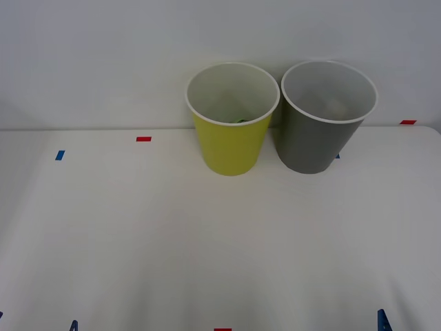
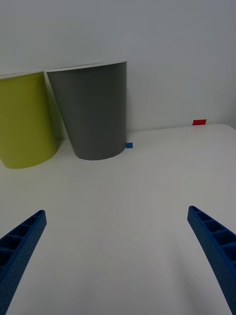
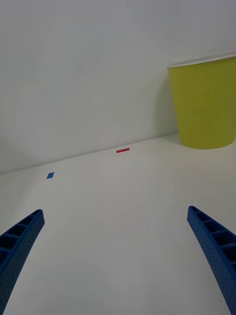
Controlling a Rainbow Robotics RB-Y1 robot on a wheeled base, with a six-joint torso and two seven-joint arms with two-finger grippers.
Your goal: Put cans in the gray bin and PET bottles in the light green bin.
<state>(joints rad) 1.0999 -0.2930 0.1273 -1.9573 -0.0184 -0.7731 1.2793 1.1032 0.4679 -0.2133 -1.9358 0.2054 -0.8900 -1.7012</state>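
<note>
Nearest, at the worktop's (image 1: 220, 262) front edge, the left gripper (image 3: 115, 256) and right gripper (image 2: 115, 256) each hover with two blue fingers spread wide, holding nothing. Against the far edge stand two bins side by side, almost touching: one light green bin (image 1: 231, 145), one gray bin (image 1: 317, 141). A bit of green shows inside the green bin, too small to identify.

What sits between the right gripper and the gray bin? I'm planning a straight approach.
Nothing visible does. The right gripper is open and low over bare white table, and the gray bin stands ahead, beside the light green bin.
</note>
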